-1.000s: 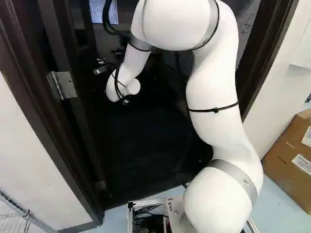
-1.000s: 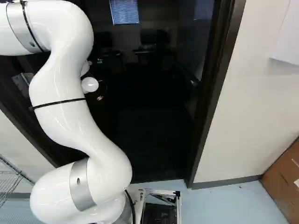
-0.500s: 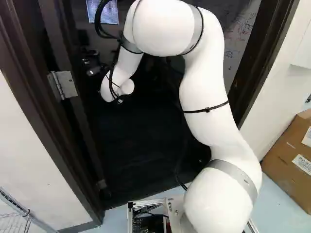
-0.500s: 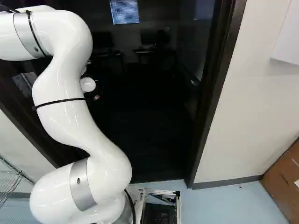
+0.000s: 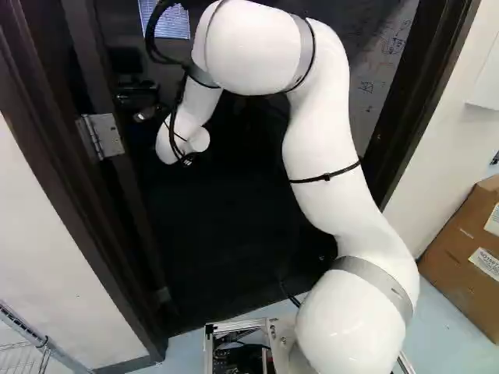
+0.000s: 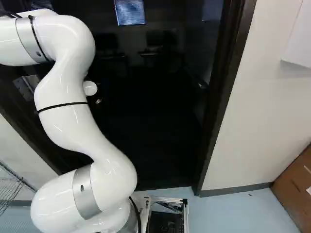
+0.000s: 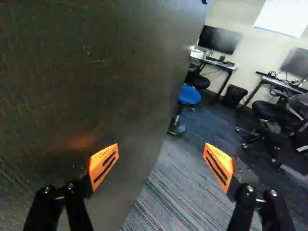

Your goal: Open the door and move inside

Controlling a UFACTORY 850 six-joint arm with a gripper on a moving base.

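The door (image 7: 77, 86) stands open, a dark slab close ahead of the gripper (image 7: 161, 145) and off to one side, its free edge running down across the gap between the two fingers. Nothing is gripped: the fingers are spread wide, one in front of the door's face, the other out over the carpet (image 7: 154, 202) beyond that edge. An orange glow (image 7: 83, 140) on the panel (the nearer pad's reflection, I'd guess) hints at how close they are, though I can't tell whether they touch. With the handle nowhere to be seen near the fingers, the pose looks meant for pushing rather than pulling, the arm (image 5: 323, 140) reaching in through the doorway on the side of the hinge (image 5: 104, 136) so as to press the panel inward and hold it off the base. Past the door's edge, farther from the gripper, are a blue stool (image 7: 189, 95), then a bin (image 7: 234, 95) and the desks. Back behind the gripper, the far jamb (image 6: 221, 111) and a cardboard box (image 5: 464, 249) lie off on the side away from the hinge. The next move probably calls for more push, then driving through; the elbow could catch the frame.
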